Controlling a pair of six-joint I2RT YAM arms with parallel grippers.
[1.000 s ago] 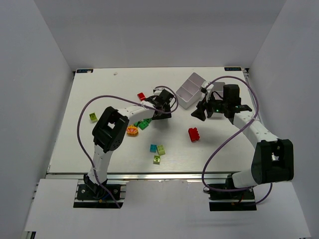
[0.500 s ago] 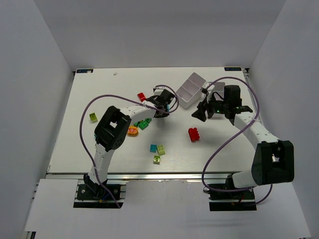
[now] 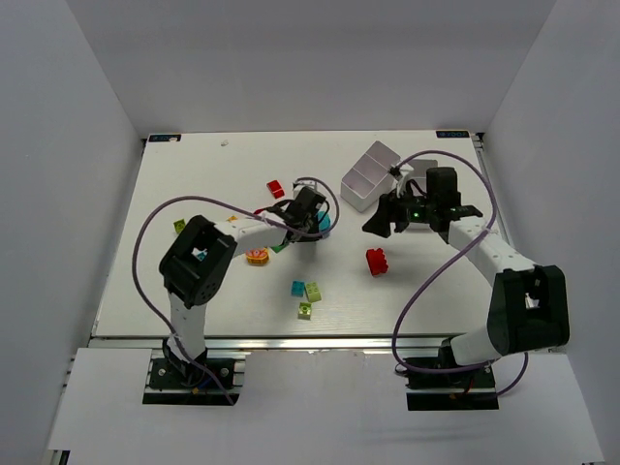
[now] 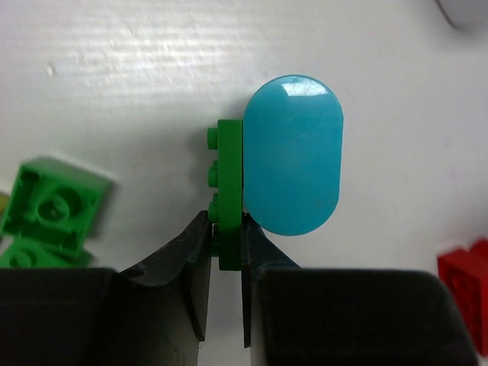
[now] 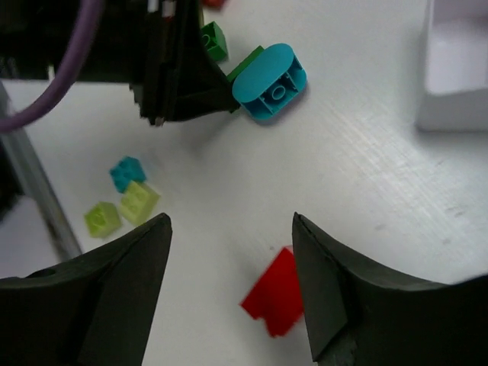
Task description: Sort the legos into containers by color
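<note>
My left gripper (image 4: 226, 242) is shut on a thin green lego plate (image 4: 229, 183) that stands on edge. A rounded cyan lego (image 4: 293, 174) sits against the plate's right side. From above, the left gripper (image 3: 308, 226) is at mid-table with the cyan lego (image 3: 324, 222) just right of it. My right gripper (image 5: 230, 221) hangs open with nothing between its fingers. A red lego (image 5: 278, 301) lies on the table below it, seen from above as the red lego (image 3: 377, 262) below the right gripper (image 3: 380, 224). A white container (image 3: 373, 176) stands behind.
Green legos (image 4: 52, 206) lie left of the left fingers, with an orange-yellow lego (image 3: 257, 256) beside them. A small cyan lego (image 3: 298, 288) and two lime legos (image 3: 313, 291) sit nearer the front. A red lego (image 3: 276, 188) and a lime lego (image 3: 180, 228) lie further left.
The left gripper has closed on the green plate and shifted slightly forward and left. The right gripper has moved a little left, toward the table's middle.
</note>
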